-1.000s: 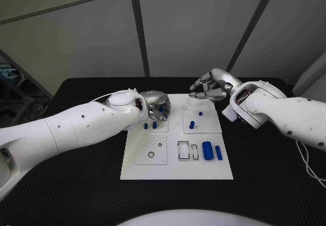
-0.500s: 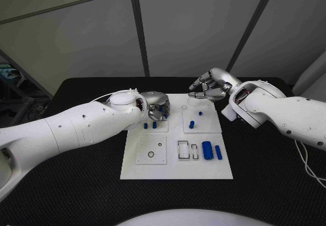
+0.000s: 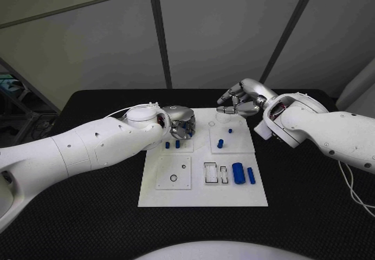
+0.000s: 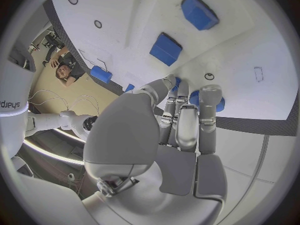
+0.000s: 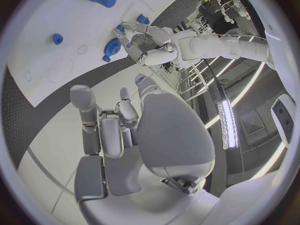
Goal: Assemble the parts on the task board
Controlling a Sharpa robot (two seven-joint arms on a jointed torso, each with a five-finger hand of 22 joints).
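Observation:
The white task board (image 3: 203, 197) lies in the middle of the black table. My left hand (image 3: 181, 122) hovers over the board's far left corner, its fingers (image 4: 187, 120) curled round a round blue part (image 4: 215, 103). My right hand (image 3: 240, 103) hangs above the board's far edge with its fingers (image 5: 106, 130) half bent and the thumb apart; nothing shows between them. Two small blue parts (image 3: 172, 144) stand just below the left hand. Another blue part (image 3: 220, 143) and a short peg (image 3: 231, 130) sit in the right block.
A thick blue cylinder (image 3: 238, 173) and a thin one (image 3: 251, 175) lie on the board's near right, beside empty outlined slots (image 3: 212, 172). A black ring (image 3: 173, 177) lies on the near left plate. Black table (image 3: 94, 216) surrounds the board.
My right hand has stayed still above the board's far edge. My left hand has stayed almost still with its blue part.

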